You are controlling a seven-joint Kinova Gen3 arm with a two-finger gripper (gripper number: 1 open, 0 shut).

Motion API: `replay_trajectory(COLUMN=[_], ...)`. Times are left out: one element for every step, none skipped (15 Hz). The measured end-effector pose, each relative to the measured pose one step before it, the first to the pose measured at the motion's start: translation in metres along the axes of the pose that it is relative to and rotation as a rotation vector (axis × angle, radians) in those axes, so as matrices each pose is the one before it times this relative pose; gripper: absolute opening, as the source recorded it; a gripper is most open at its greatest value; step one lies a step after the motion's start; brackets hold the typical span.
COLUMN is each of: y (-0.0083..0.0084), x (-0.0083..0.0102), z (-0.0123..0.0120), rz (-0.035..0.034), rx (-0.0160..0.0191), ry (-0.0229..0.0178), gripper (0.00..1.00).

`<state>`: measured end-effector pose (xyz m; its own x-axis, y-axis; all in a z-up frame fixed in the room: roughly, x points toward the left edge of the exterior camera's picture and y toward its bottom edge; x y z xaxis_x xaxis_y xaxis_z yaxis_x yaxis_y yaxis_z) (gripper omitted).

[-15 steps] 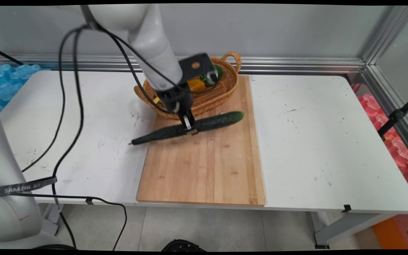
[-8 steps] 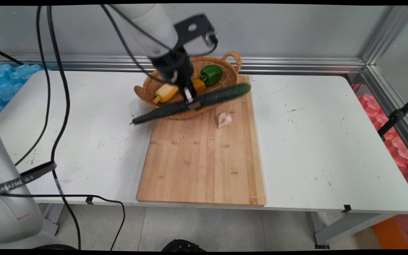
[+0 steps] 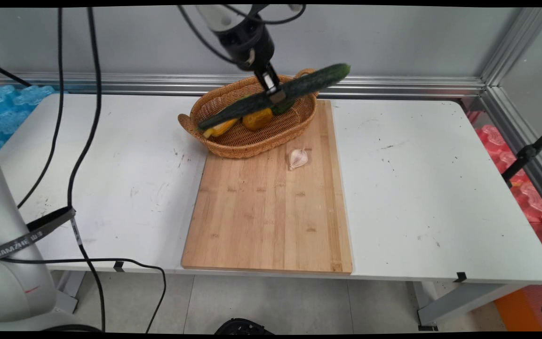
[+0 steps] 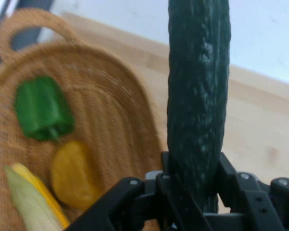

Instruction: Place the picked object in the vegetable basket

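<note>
Gripping a cucumber (image 3: 275, 96) near its middle, gripper (image 3: 274, 94) jaws clenched, held tilted above the wicker basket (image 3: 247, 141). Risk: long cucumber could pivot or slip in the narrow grip. Hand view shows green pepper (image 4: 41, 109), mostly hidden in main view; only main view shows garlic (image 3: 297, 157) on cutting board (image 3: 271, 221).

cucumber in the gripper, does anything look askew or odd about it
Yes: the cucumber hangs tilted in the gripper above the basket, right end higher. It's too long to fit flat in the basket. Nothing looks damaged.
</note>
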<state>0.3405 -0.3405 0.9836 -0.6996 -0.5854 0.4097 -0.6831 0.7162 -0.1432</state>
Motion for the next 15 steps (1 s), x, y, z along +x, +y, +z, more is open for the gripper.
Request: replay_trajectory(y=[-0.00748, -0.00627, -0.00673, -0.00573, -0.00601, -0.00489, -0.00591, -0.00436, -0.00483, -0.00354, -0.00387, -0.00365, -0.00267, -0.00286, -0.0025], x=[0.00497, 0.00373, 0.00392, 0.00273, 0.00258, 0.00174, 0.00183, 0.00048, -0.00042, -0.00035, -0.00136, -0.00196, -0.00178, -0.00248, -0.00259], z=[0.00338, 0.00429, 0.00618, 0.00666, 0.00857, 0.0073, 0.01097, 0.00869, 0.01022, 0.00925, 0.01086, 0.01058, 0.00915, 0.01042, 0.01064], rz=[0.00284, 0.00308, 0.0046, 0.00335, 0.00353, 0.00197, 0.00327, 0.00159, -0.00025, -0.00012, -0.00276, -0.00463, -0.00411, -0.00485, -0.00409], rx=[0.00773, 0.00432, 0.00324, 0.00127, 0.0002, -0.00059, -0.00295, -0.00224, -0.00299, -0.00394, -0.00444, -0.00403, -0.00425, -0.00567, -0.00704], ry=[0.0094, 0.00667, 0.00647, 0.00467, 0.0042, 0.00368, 0.00245, 0.00055, -0.00109, -0.00202, -0.00361, -0.00421, -0.00455, -0.00612, -0.00713], gripper=[0.0, 0.0, 0.0, 0.0, 0.0, 0.0, 0.0, 0.0, 0.0, 0.0, 0.0, 0.0, 0.0, 0.0, 0.0])
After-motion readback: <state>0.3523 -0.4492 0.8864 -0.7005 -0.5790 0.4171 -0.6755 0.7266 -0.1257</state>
